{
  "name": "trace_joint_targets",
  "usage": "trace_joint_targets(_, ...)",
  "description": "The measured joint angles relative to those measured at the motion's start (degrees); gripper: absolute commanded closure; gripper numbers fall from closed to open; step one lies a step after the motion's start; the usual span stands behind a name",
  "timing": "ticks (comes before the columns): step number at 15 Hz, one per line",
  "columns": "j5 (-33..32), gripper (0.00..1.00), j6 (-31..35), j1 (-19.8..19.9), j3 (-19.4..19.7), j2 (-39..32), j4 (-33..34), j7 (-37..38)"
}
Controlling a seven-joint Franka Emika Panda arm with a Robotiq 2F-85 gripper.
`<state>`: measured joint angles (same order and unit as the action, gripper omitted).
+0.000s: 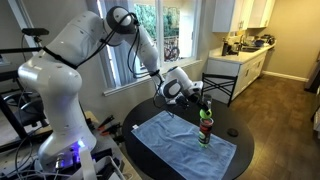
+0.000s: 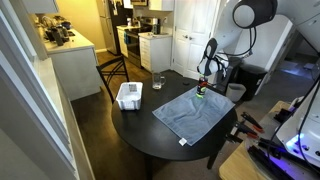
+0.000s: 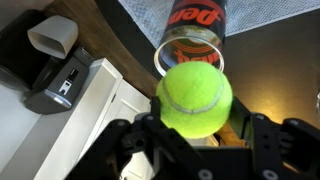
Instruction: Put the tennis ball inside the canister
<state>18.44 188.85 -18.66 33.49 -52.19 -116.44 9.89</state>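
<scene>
In the wrist view my gripper is opening around the tennis ball, a fuzzy yellow-green ball between the two black fingers. Just beyond the ball is the open mouth of the canister, a clear tube with a red band and dark label. In both exterior views the canister stands upright on a blue towel. My gripper hangs right above its top. The ball shows bright green in the first exterior view.
The blue towel lies on a round dark table. A white mesh basket and a clear glass stand on the table's far side. A dark chair stands behind the table.
</scene>
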Motion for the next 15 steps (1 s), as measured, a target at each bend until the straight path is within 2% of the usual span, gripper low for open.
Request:
trace_joint_targets(2, -0.24, 0.00, -1.13, 0.08, -0.09, -0.55, 0.95, 0.00)
trace_joint_targets(15, -1.22, 0.00, -1.73, 1.34, -0.93, -1.90, 1.85, 0.03)
